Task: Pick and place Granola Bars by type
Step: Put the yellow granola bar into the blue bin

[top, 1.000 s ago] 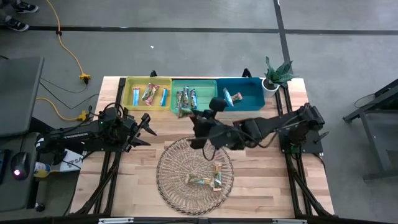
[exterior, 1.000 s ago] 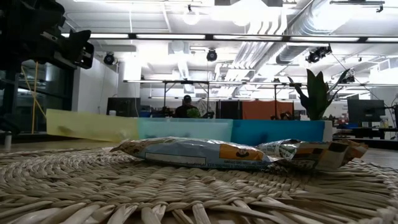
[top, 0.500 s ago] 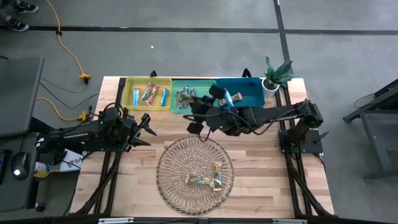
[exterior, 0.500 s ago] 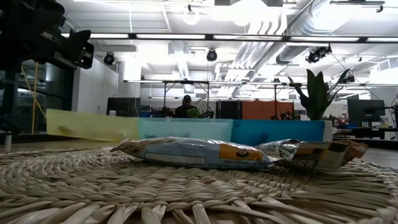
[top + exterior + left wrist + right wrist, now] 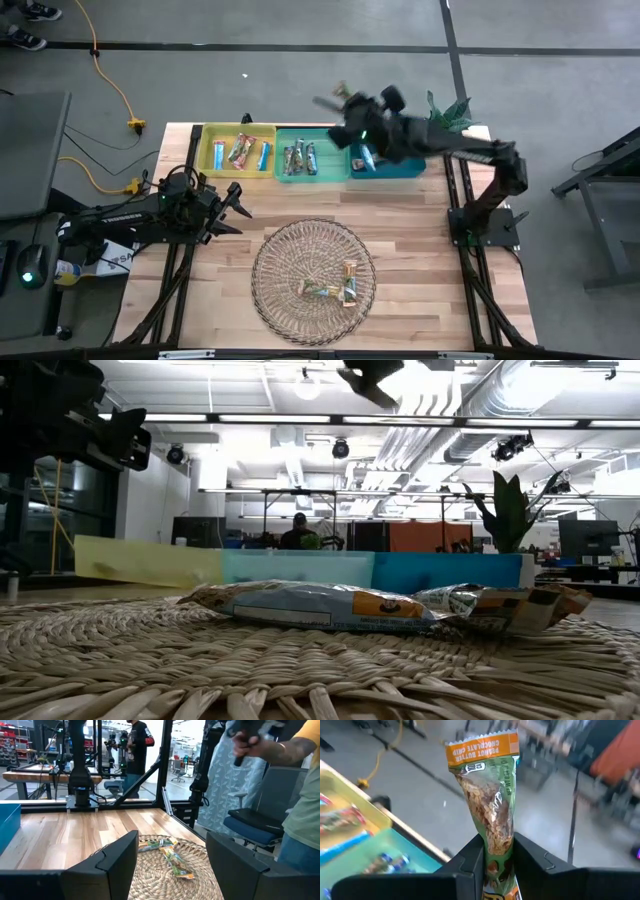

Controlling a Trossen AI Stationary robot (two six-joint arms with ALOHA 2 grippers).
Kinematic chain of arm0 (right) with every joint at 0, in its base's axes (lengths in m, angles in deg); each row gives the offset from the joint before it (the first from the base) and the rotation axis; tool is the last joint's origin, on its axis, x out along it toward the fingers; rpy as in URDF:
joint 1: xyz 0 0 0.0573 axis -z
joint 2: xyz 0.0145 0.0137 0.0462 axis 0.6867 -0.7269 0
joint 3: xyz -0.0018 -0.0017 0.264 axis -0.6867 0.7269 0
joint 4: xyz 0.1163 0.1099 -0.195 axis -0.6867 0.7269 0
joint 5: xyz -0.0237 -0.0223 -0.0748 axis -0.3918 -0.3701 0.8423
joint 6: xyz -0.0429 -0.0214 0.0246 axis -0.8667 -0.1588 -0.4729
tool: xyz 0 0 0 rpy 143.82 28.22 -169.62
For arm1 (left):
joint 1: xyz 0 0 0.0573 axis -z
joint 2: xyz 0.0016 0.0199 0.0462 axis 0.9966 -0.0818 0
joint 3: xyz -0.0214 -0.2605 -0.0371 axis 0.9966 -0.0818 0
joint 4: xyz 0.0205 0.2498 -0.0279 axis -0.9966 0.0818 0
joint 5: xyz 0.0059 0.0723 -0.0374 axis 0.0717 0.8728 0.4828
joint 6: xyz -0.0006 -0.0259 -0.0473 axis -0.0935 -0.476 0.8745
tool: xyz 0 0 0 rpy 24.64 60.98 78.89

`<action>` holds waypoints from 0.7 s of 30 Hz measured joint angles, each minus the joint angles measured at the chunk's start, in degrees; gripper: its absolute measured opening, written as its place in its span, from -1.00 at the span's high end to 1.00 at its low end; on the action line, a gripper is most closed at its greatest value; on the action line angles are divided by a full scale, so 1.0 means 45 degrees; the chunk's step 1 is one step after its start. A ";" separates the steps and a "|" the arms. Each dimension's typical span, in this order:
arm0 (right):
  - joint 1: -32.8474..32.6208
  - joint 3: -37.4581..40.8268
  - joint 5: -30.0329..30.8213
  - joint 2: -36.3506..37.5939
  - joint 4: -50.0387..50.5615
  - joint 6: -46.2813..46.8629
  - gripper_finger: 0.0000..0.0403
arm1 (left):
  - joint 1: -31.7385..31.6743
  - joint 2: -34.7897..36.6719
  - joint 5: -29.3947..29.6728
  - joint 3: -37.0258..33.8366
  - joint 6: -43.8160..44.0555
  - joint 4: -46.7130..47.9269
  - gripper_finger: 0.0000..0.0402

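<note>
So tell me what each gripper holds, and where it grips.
Right gripper pinches a peanut butter chip granola bar by its lower end. Left gripper: nothing.

One granola bar (image 5: pixel 492 805), green wrapper with an orange end, clear window showing oats, stands upright, clamped at its lower end between dark jaws, raised above the counter's far edge. Two bars (image 5: pixel 333 287) lie flat, touching, near the middle of the wicker plate (image 5: pixel 275 270). More bars (image 5: pixel 240 152) lie in bins along the far edge.

Right gripper (image 5: pixel 496 865) raised, jaws clamped — left gripper (image 5: pixel 170 865) jaws apart
</note>
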 joint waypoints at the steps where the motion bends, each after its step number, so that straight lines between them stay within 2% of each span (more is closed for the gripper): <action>1: 0.0463 0.0070 -0.0498 0.0124 0.0454 0.0400 0.63 | 0.0000 -0.0003 -0.0005 0.0000 -0.0002 0.0000 -0.14; 7: 0.2808 0.1140 -0.3215 0.0744 0.1287 0.0223 0.63 | 0.0001 -0.0001 -0.0003 0.0000 -0.0002 0.0000 -0.14; 13: 0.4394 0.2919 -0.4862 0.1440 0.1278 0.0584 0.63 | 0.0004 -0.0002 -0.0001 0.0000 -0.0002 0.0000 -0.14; 16: 0.5069 0.4337 -0.5858 0.1849 0.0610 0.0975 0.63 | 0.0005 0.0002 0.0000 0.0000 0.0003 0.0000 -0.14; 21: 0.5953 0.7345 -0.7837 0.2722 -0.1723 0.2180 0.63 | 0.0003 0.0002 -0.0004 0.0000 -0.0002 0.0005 -0.14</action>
